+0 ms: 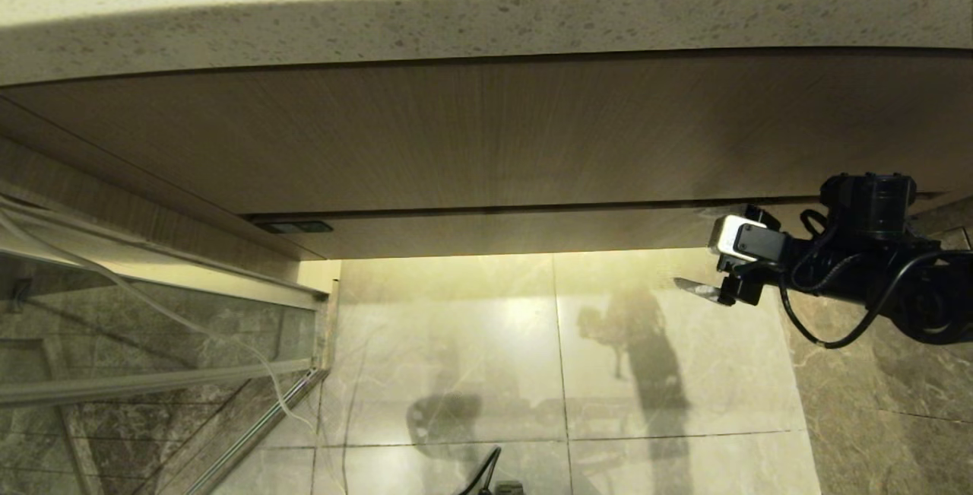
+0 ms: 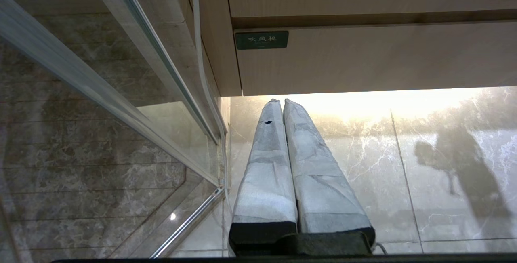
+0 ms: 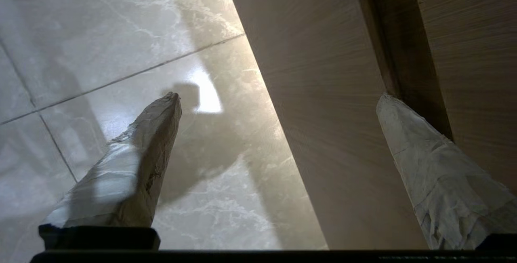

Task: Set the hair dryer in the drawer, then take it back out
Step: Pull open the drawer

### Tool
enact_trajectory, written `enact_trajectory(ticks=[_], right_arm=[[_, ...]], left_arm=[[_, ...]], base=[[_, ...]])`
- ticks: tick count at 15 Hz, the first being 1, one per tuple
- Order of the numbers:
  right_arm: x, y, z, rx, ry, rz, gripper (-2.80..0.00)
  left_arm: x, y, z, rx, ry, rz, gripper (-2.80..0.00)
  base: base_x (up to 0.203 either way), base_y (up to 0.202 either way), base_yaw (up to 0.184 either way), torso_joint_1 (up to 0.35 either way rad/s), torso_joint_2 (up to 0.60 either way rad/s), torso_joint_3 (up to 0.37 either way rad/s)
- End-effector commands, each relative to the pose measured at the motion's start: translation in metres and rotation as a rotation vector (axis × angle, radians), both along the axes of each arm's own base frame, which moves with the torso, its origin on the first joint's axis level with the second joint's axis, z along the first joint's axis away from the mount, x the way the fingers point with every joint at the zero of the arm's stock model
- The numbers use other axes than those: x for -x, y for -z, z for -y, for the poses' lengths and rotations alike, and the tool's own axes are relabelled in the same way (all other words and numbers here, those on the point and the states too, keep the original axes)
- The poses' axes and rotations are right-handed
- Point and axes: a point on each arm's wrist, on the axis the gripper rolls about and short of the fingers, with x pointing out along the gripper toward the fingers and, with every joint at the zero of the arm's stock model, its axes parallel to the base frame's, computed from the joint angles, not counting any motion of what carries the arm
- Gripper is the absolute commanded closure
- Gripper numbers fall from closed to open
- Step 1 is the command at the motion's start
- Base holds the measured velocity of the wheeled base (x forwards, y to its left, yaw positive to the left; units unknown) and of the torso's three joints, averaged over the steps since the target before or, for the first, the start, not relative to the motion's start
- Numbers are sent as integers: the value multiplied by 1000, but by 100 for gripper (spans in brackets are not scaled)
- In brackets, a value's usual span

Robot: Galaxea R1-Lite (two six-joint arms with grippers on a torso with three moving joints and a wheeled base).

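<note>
My right gripper (image 1: pixel 703 267), jaws spread and empty, straddles the closed drawer (image 1: pixel 517 230) front; risk: slipping off its handle-less edge.

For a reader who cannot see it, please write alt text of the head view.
The open right gripper reaches from the right toward the closed wood-grain drawer under a speckled countertop. Below lies a glossy marble floor; a glass partition stands at left.

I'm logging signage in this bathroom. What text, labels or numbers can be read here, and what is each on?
"吹风机": white characters on a small dark green label at the corner of the narrow drawer front.
A smaller line beneath those characters is too small to read.
No other readable text.
</note>
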Motion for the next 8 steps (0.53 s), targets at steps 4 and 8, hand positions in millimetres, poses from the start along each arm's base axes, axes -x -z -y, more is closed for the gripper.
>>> enact_trajectory(ticks=[4,8], right_arm=[[-6,-2,-1,-17,0,29,-280],[-8,-6,-1,-21,2,54,-280]], left_arm=[[-4,11,0,1,0,-38,0],[-4,11,0,1,0,-38,0]], base=[[0,0,0,0,0,0],[0,0,0,0,0,0]])
